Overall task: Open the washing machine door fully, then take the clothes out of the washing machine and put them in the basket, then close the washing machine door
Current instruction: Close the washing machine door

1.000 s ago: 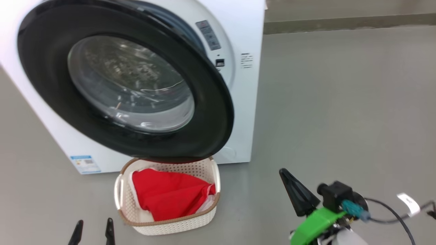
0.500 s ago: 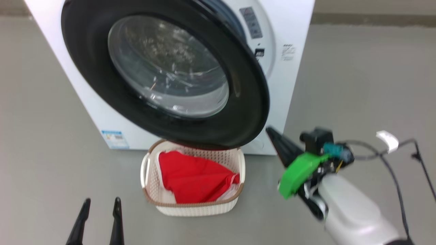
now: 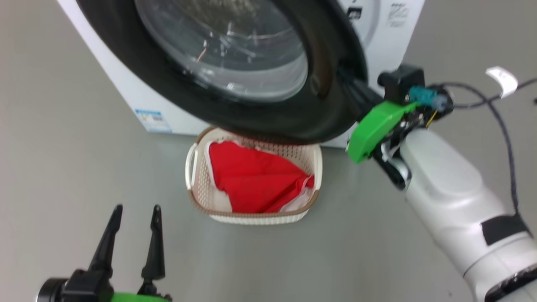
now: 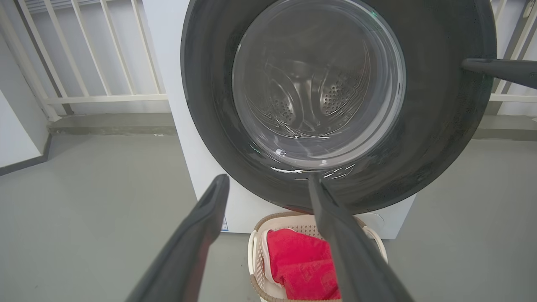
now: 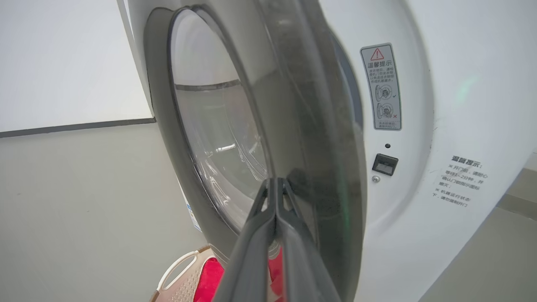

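The washing machine door (image 3: pixel 268 115) (image 4: pixel 440 126) (image 5: pixel 302 105), a large round door with a wide glossy black rim and a bulging clear glass centre, stood swung partway out from the big white front-loading washing machine (image 3: pixel 126 92) (image 4: pixel 176 105) (image 5: pixel 461 84). A gap showed between its free edge and the machine's front panel.

The right gripper (image 3: pixel 349 80) (image 4: pixel 467 65) (image 5: pixel 275 180) was shut, its two long dark fingers pressed together with nothing between them. Its tips lay at the black rim by the door's free edge; whether they actually touched it could not be told. Just beyond those tips, on the white front panel, sat a grey warning sticker (image 5: pixel 381 86) and a small dark latch slot (image 5: pixel 385 163).

The left gripper (image 3: pixel 137 207) (image 4: pixel 268 180) hung above the grey floor (image 3: pixel 84 167) with its fingers spread wide and empty, well short of the door. Ahead of it and slightly to its right stood the small cream-white perforated plastic basket with a brown woven-look rim (image 3: pixel 260 219) (image 4: pixel 256 251) (image 5: pixel 176 268), on the floor beneath the door's lower rim. The bright red fabric clothes with white trim (image 3: pixel 256 180) (image 4: pixel 302 264) (image 5: pixel 209 281) lay inside the basket, below the right gripper's fingers. Past the left gripper's tips, the perforated steel drum (image 4: pixel 331 96) showed through the door glass.
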